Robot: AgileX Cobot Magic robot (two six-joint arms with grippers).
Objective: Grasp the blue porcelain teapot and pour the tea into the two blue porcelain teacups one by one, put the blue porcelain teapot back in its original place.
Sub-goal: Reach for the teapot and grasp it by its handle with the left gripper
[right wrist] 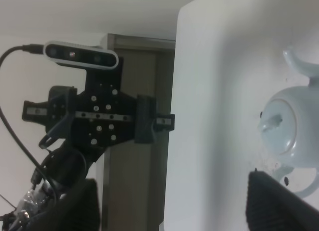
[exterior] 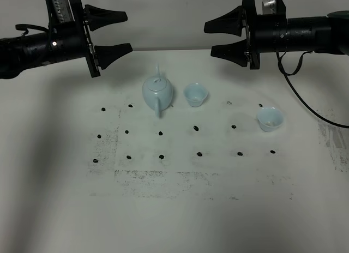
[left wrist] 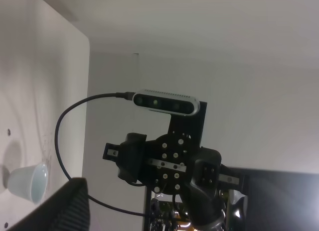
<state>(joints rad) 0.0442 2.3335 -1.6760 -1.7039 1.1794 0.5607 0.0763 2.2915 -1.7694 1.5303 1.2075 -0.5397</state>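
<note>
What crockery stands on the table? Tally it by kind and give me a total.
Teapot: 1
Teacups: 2
Total: 3

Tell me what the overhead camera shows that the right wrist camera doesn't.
Only the overhead camera shows the two cups: the cup beside the teapot and the cup farther right, plus the right pincer in full, open. Only the right wrist camera shows the doorway beyond the table. Both show the teapot, the white table and the open left pincer.
</note>
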